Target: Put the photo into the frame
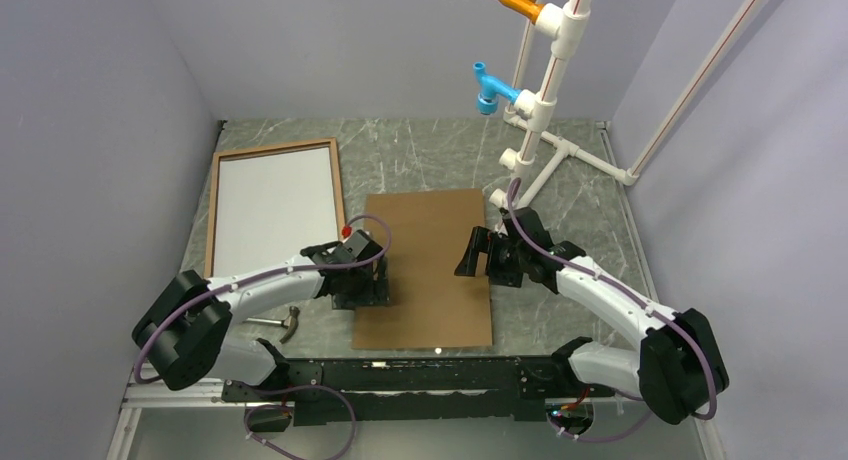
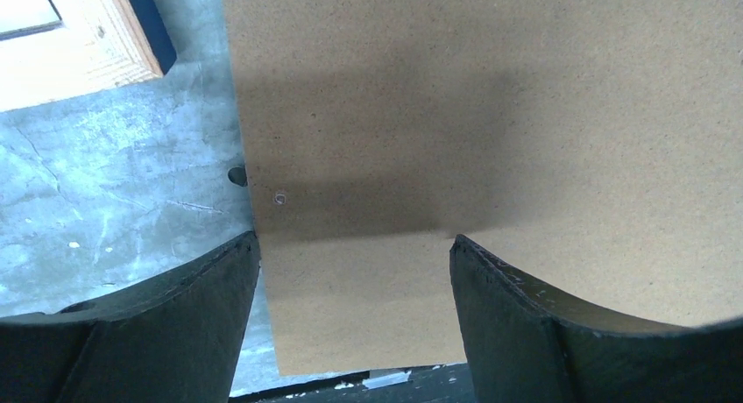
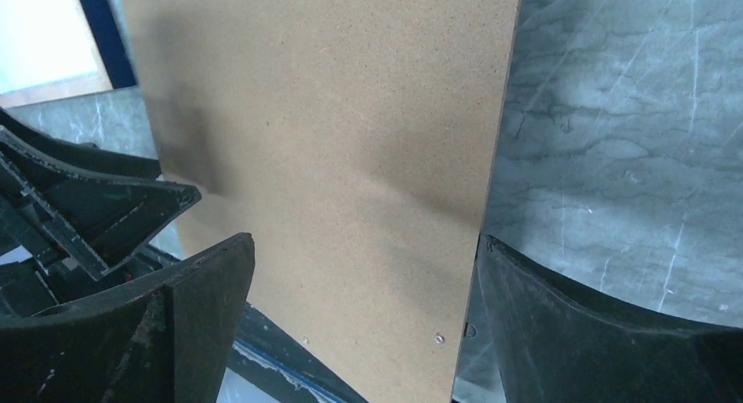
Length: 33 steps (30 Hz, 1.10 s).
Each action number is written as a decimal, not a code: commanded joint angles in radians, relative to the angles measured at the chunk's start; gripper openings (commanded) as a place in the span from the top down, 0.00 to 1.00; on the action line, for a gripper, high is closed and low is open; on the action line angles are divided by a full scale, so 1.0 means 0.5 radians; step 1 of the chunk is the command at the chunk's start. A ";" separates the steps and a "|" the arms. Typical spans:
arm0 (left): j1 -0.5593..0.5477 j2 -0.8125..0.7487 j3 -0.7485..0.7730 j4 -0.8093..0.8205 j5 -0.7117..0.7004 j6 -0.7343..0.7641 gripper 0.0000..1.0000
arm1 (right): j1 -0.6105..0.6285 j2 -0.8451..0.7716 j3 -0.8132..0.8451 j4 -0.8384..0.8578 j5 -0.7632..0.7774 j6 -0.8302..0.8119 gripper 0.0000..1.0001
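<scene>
Starting at the left, we find the frame (image 1: 338,185) flat on the desk (image 1: 420,160), wood face up, its long axis running away from the arm bases. The white sheet filling it we take for the photo (image 1: 272,208), lying back-up. Both sit left of and beyond the left arm (image 1: 270,278), the nearer one, whose jaws gape empty astride the backing board's (image 1: 430,250) left edge. The right arm (image 1: 610,295) holds its jaws equally wide and empty astride the right edge.
</scene>
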 commanded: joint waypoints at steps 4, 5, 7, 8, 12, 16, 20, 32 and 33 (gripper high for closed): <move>-0.114 -0.182 -0.136 0.190 0.135 -0.229 0.18 | 0.024 -0.182 0.133 0.008 -0.364 0.021 0.04; -0.123 -0.209 -0.149 0.184 0.132 -0.243 0.18 | 0.024 -0.208 0.114 0.008 -0.384 0.024 0.04; -0.163 -0.257 -0.165 0.151 0.117 -0.274 0.18 | 0.025 -0.255 0.044 0.018 -0.439 0.036 0.04; -0.185 -0.281 -0.166 0.122 0.102 -0.294 0.18 | 0.023 -0.274 0.004 0.023 -0.467 0.047 0.05; -0.294 -0.343 -0.137 -0.035 0.029 -0.380 0.19 | 0.024 -0.320 -0.154 0.030 -0.546 0.035 0.05; -0.424 -0.355 -0.047 -0.249 -0.127 -0.507 0.20 | 0.023 -0.335 -0.299 0.001 -0.529 0.000 0.05; -0.525 -0.353 0.051 -0.461 -0.242 -0.591 0.19 | 0.023 -0.313 -0.316 -0.159 -0.297 -0.080 0.03; -0.257 -0.441 -0.126 -0.251 -0.169 -0.408 0.08 | -0.080 0.000 -0.226 -0.052 -0.075 -0.202 0.01; -0.198 -0.460 -0.160 -0.196 -0.133 -0.378 0.09 | -0.108 0.023 -0.245 -0.003 -0.133 -0.205 0.01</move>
